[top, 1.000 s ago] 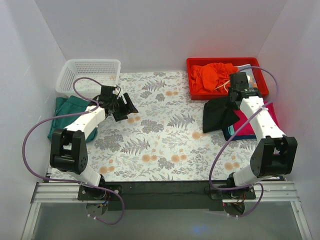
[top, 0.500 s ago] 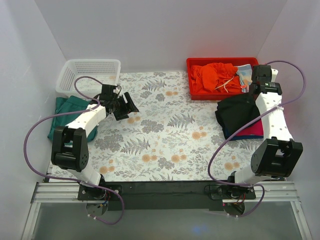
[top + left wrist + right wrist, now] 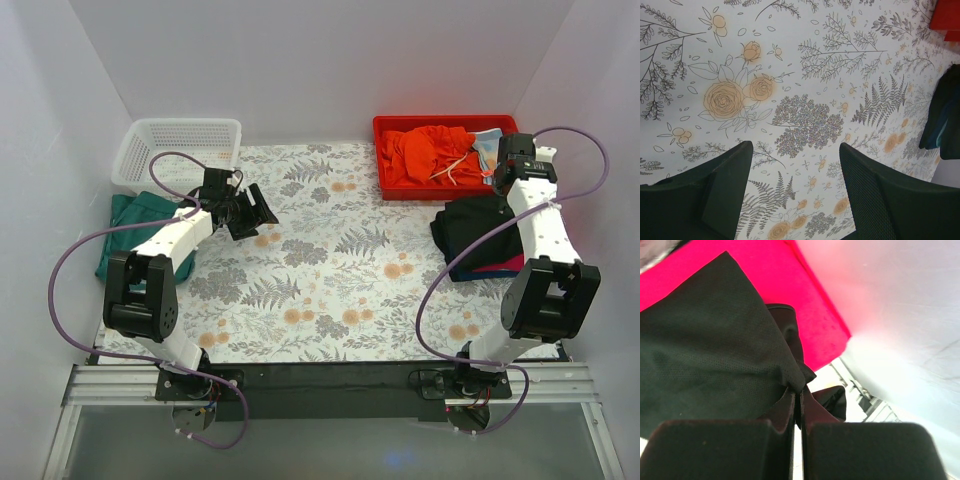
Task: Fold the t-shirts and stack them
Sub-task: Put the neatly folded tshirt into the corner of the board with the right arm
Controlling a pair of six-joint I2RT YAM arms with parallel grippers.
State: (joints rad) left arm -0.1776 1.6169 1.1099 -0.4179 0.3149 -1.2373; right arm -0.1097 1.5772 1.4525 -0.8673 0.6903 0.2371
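The black t-shirt (image 3: 478, 232) lies bunched on a stack at the right, over a magenta shirt (image 3: 505, 264) with a navy edge below it. My right gripper (image 3: 498, 186) is above the shirt's far edge, next to the red tray. In the right wrist view the gripper (image 3: 797, 392) is shut on a fold of the black shirt (image 3: 710, 345), with the magenta shirt (image 3: 810, 300) beneath. My left gripper (image 3: 254, 214) is open and empty over the floral cloth at the left; the left wrist view (image 3: 792, 165) shows only the cloth between its fingers. A dark-green shirt (image 3: 128, 228) lies at the far left.
A red tray (image 3: 388, 128) at the back right holds orange cloth (image 3: 425, 152). A white basket (image 3: 178, 150) stands at the back left. White walls close in on both sides. In the left wrist view the black shirt (image 3: 944, 107) shows at the right edge.
My right gripper has moved back and to the right, drawing the black shirt off the floral cloth and onto the stack. The left arm has not moved.
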